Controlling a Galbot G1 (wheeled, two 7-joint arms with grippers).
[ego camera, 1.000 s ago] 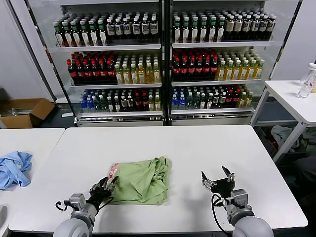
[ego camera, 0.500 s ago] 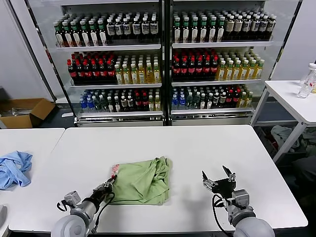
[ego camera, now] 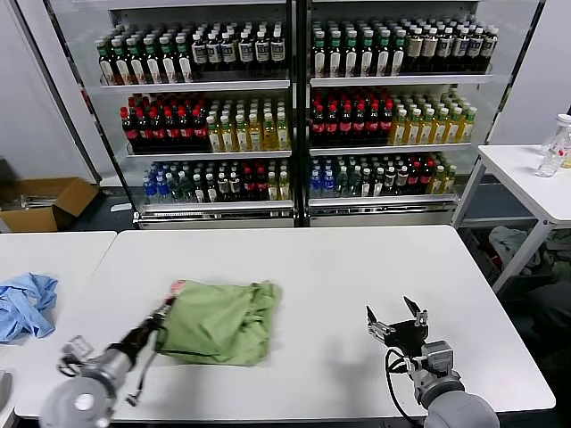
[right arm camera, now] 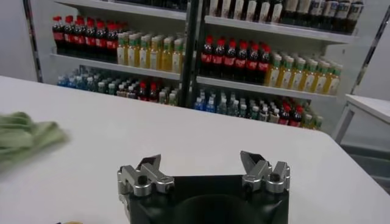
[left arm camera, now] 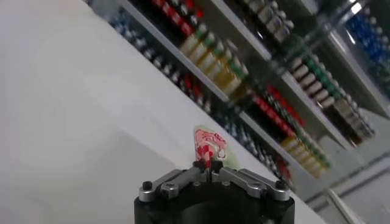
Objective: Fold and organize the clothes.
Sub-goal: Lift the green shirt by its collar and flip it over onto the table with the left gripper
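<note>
On white table (ego camera: 357,267), left gripper (ego camera: 162,315) apparently pinching green shirt (ego camera: 219,309) edge, right gripper (ego camera: 397,323) gaping, empty.

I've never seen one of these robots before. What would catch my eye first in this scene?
Probably the wall of drink bottles in glass-fronted coolers behind the white table. On the table lies a crumpled light green shirt, and the left gripper is shut on its edge by the red-and-white print. The right gripper hovers open over the table's near right side, and a light blue garment sits on the neighbouring table to the left.
</note>
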